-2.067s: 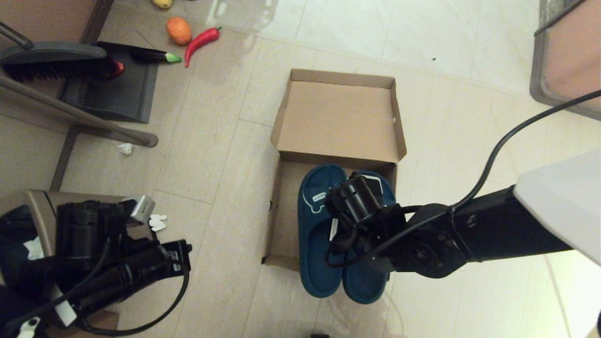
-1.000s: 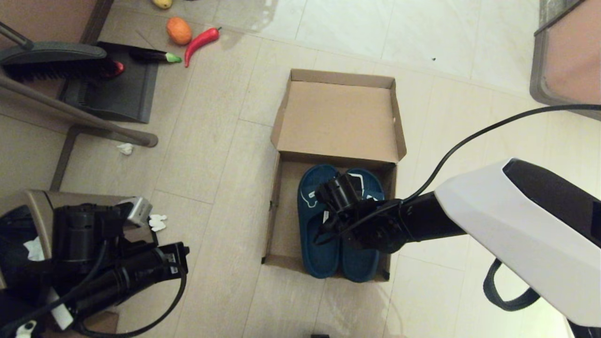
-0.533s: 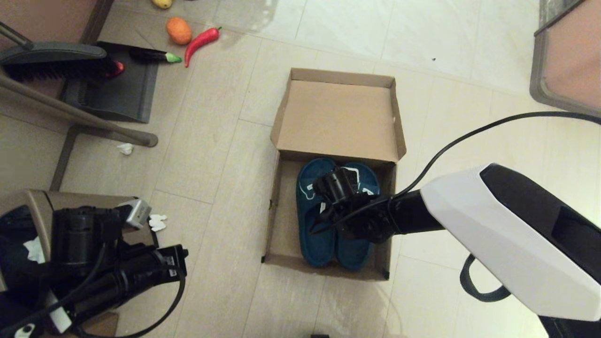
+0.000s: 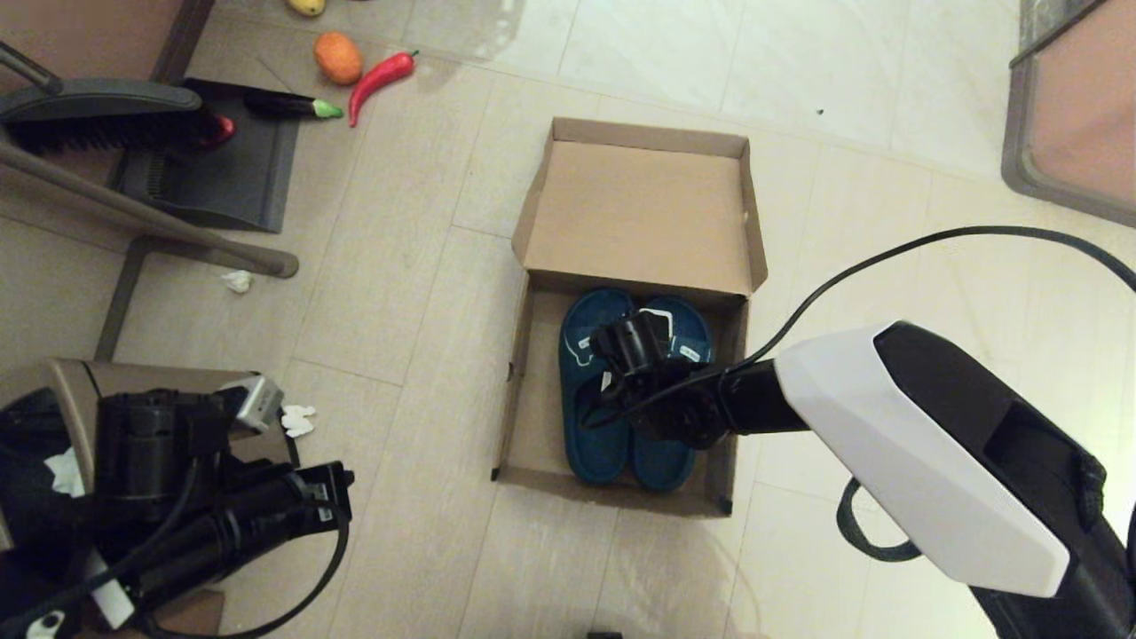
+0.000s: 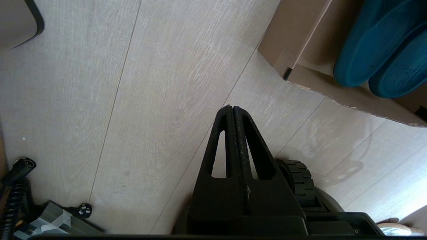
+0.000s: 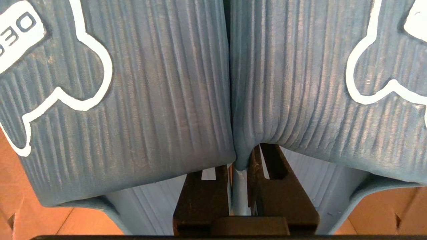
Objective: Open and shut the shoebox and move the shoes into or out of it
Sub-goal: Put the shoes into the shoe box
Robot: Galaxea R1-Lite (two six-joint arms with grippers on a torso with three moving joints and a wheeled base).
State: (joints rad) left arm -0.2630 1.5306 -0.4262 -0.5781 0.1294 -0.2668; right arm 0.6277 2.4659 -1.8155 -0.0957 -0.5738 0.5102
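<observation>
The shoebox [image 4: 517,390] lies open on the floor, its lid [image 4: 639,209] folded flat away from me. Both dark teal shoes [image 4: 595,435] rest side by side inside the box, toes toward the lid. My right gripper [image 4: 635,342] reaches over them at the straps. In the right wrist view it [image 6: 239,156] is shut on the two inner strap walls of the shoes [image 6: 150,100], pinched together, with the white bone outlines to either side. My left gripper [image 5: 232,108] hangs shut and empty over the floor, left of the shoebox corner [image 5: 293,43].
A broom and dustpan [image 4: 213,169] sit at the far left with a red chili [image 4: 380,82], an orange fruit [image 4: 337,58] and an eggplant [image 4: 288,106] beside them. Crumpled paper [image 4: 237,281] lies on the floor. A brown bin [image 4: 53,382] stands under my left arm.
My right arm carried the shoes forward and down. Their heels hung over the box's near wall before and now lie inside it. The box slid slightly away from me.
</observation>
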